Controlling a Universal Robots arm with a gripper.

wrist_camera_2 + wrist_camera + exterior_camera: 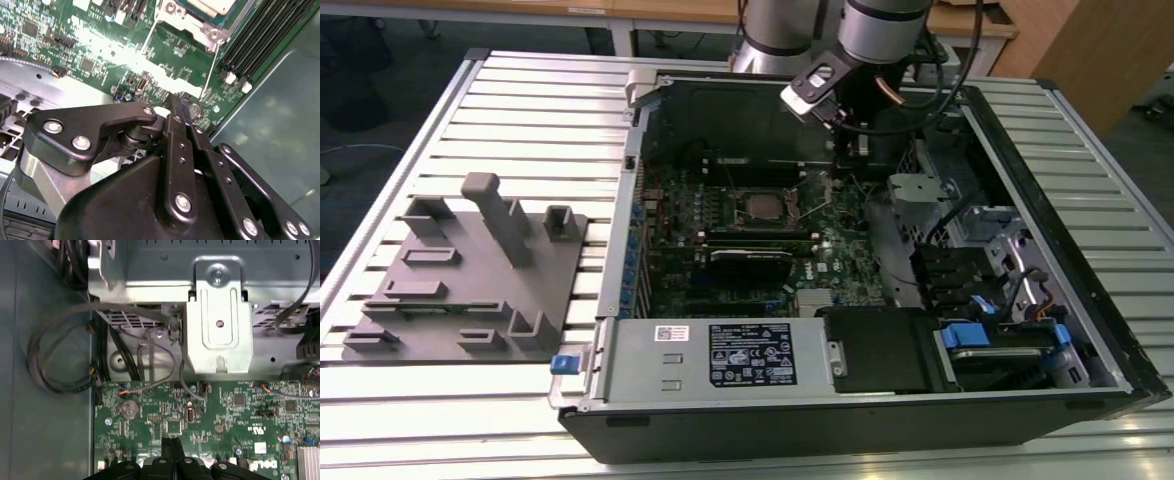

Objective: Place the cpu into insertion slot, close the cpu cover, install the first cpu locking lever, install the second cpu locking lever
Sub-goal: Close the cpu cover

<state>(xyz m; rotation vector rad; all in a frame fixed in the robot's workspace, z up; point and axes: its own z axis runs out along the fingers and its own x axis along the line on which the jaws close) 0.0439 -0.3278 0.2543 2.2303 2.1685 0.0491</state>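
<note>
The open computer case (1067,330) lies on the slatted table. On its green motherboard sits the insertion slot (758,207), a small square socket with a silver rim. The cpu cover (192,24) lies flat on it, and the pale top of the cpu (212,4) shows in its cut-out. Two thin wire locking levers (209,70) stick out from the socket's corner, unlatched. My gripper (858,160) hangs inside the case, to the exterior view's right of the socket and farther back. Its black fingertips (172,447) are pressed together just above the board with nothing between them, as the gripper (174,102) also shows in the second wrist view.
A grey fixture plate (467,270) with upright posts stands at the exterior view's left of the case. A labelled power supply (720,355) fills the case's near side. Drive bays and cables (987,260) crowd the right. A silver bracket (217,325) and looped cables (55,360) lie beyond the fingertips.
</note>
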